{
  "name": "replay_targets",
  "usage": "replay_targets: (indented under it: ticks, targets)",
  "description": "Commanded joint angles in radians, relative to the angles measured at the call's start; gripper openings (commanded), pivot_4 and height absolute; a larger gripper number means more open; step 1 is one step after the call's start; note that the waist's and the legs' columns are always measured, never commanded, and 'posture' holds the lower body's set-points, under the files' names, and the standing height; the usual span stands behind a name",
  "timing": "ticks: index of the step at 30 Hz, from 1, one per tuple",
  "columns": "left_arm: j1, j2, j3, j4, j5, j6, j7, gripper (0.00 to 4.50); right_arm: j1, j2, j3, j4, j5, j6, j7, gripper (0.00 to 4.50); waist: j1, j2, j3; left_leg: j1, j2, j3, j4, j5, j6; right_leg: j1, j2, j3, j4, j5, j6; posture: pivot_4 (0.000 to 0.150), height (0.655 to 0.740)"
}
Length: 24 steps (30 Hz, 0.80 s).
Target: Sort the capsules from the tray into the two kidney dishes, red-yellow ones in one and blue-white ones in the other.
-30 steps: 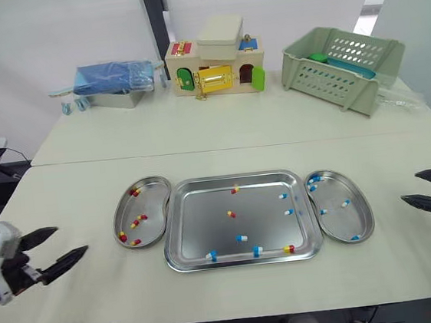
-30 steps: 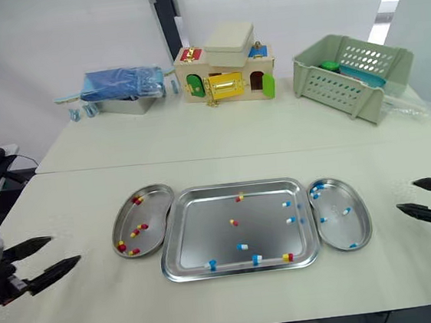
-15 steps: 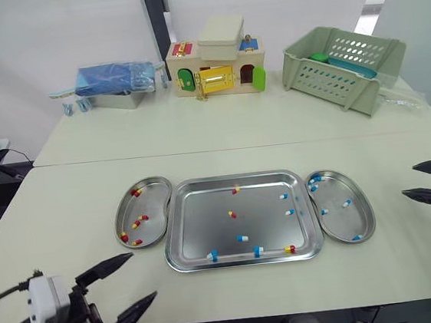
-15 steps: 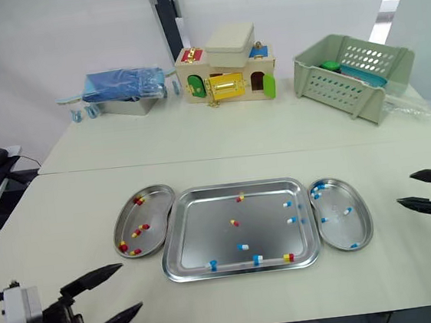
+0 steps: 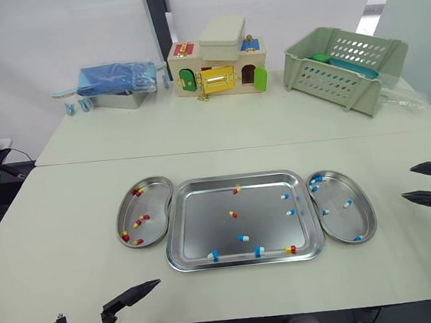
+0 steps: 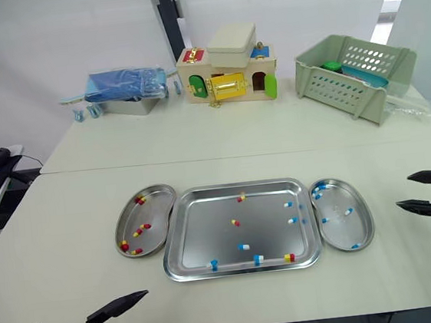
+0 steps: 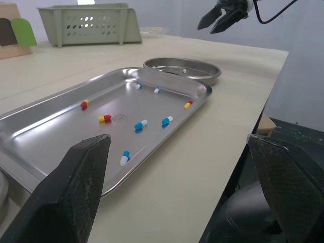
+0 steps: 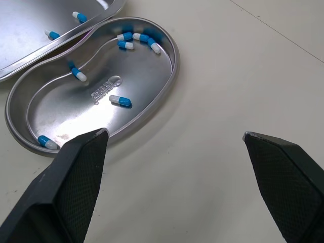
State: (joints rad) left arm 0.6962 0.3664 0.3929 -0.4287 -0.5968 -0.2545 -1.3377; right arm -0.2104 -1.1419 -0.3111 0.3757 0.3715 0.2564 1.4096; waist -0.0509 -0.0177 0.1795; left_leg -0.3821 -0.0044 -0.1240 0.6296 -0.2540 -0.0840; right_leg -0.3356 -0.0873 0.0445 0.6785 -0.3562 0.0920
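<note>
1. Two kidney dishes lie on the table, one at each short side of the tray: the left dish and the right dish are both just beside its rim.
2. You find only red-yellow capsules in the left dish, and only blue-white capsules in the right dish.
3. You can count three red-yellow ones on the tray and several blue-white ones. Three of these capsules lie in a row along the near rim.
4. Your left gripper is low at the near edge of the table, in front of the left dish and well apart from it. Its fingers are spread wide and hold nothing.
5. Your right gripper hovers over the table to the right of the right dish, apart from it. Its fingers are also spread and empty.
6. You see at the far side a wooden toy house between a metal box with a blue cover and a green basket.
</note>
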Motion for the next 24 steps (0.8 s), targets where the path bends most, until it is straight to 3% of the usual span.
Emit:
replay_targets:
  ticks: [1, 5, 10, 16, 24]
  targets:
    - [0.024, 0.004, -0.007, 0.003, 0.001, -0.028, 0.029, 4.46, -0.069, -0.070, -0.017, -0.202, 0.114, 0.146, 0.052, 4.50, -0.006, 0.006, 0.001, 0.000, 0.000, 0.000, 0.000, 0.000, 0.000, 0.000, 0.000, 0.000, 0.000, 0.000, 0.000, 0.150, 0.7400]
    - [0.021, 0.006, -0.009, 0.000, -0.001, -0.030, 0.071, 4.46, -0.198, -0.044, 0.077, -0.474, 0.235, 0.326, 0.017, 4.50, -0.009, 0.011, -0.001, 0.000, 0.001, 0.001, 0.000, 0.000, 0.000, -0.001, 0.000, 0.001, 0.000, 0.000, 0.000, 0.150, 0.7400]
    - [0.036, 0.000, -0.033, -0.011, 0.011, -0.043, 0.112, 4.46, -0.437, 0.152, 0.320, -0.650, 0.243, 0.423, -0.073, 4.50, -0.003, 0.000, 0.002, -0.001, 0.001, -0.002, 0.000, 0.000, 0.000, 0.000, 0.002, -0.001, -0.001, 0.000, 0.000, 0.150, 0.7400]
    - [0.053, -0.016, -0.061, -0.019, 0.030, -0.074, 0.165, 4.46, -0.678, 0.403, 0.614, -0.625, 0.147, 0.470, -0.091, 4.50, -0.001, 0.001, 0.003, -0.003, 0.000, -0.005, -0.001, 0.000, 0.000, -0.003, 0.000, -0.003, -0.001, 0.000, 0.001, 0.150, 0.7400]
    - [0.091, -0.034, -0.090, -0.019, 0.055, -0.132, 0.218, 4.46, -0.773, 0.618, 0.864, -0.478, -0.074, 0.354, -0.111, 4.50, -0.001, 0.000, 0.003, -0.004, 0.000, -0.005, 0.000, 0.000, 0.000, -0.005, 0.000, -0.003, 0.000, 0.000, 0.000, 0.150, 0.7400]
